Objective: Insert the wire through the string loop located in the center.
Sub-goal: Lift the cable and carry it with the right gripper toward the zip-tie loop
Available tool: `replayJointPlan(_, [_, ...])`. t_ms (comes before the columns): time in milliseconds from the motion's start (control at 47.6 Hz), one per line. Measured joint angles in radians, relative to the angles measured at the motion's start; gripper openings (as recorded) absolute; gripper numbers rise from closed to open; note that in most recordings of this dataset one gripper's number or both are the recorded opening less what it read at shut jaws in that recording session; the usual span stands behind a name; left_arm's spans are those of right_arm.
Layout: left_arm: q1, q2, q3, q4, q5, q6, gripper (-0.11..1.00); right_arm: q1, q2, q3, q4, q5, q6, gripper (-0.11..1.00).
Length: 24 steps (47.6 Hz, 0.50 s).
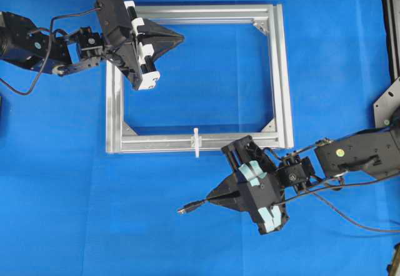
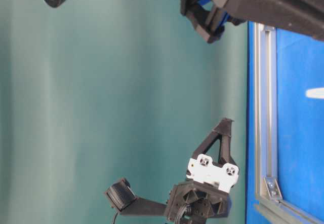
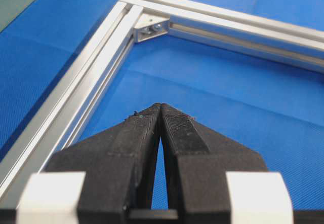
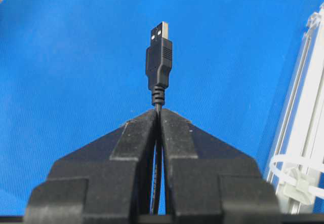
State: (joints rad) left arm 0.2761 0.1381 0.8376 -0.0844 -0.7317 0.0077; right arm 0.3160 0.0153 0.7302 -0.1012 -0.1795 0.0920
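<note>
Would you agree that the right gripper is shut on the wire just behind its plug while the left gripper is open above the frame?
Not quite: the left gripper is shut, its jaws pressed together with nothing between them, as the left wrist view shows. The rest stands: the right gripper is shut on the wire just behind its plug, and the left gripper hangs above the frame.
</note>
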Motion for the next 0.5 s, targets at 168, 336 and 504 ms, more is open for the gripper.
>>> replayJointPlan(168, [0.0,0.0,0.0,0.0,0.0,0.002,0.0,0.0,-0.029,0.038,0.002,-0.002,0.002,-0.03])
replayJointPlan(336, [0.0,0.0,0.0,0.0,0.0,0.002,0.0,0.0,-0.08,0.103,0.008,0.0,0.002,-0.03])
replayJointPlan(504, [0.0,0.0,-0.002,0.0,0.0,0.002,0.0,0.0,-0.141,0.181,0.018,0.005,0.0,-0.03])
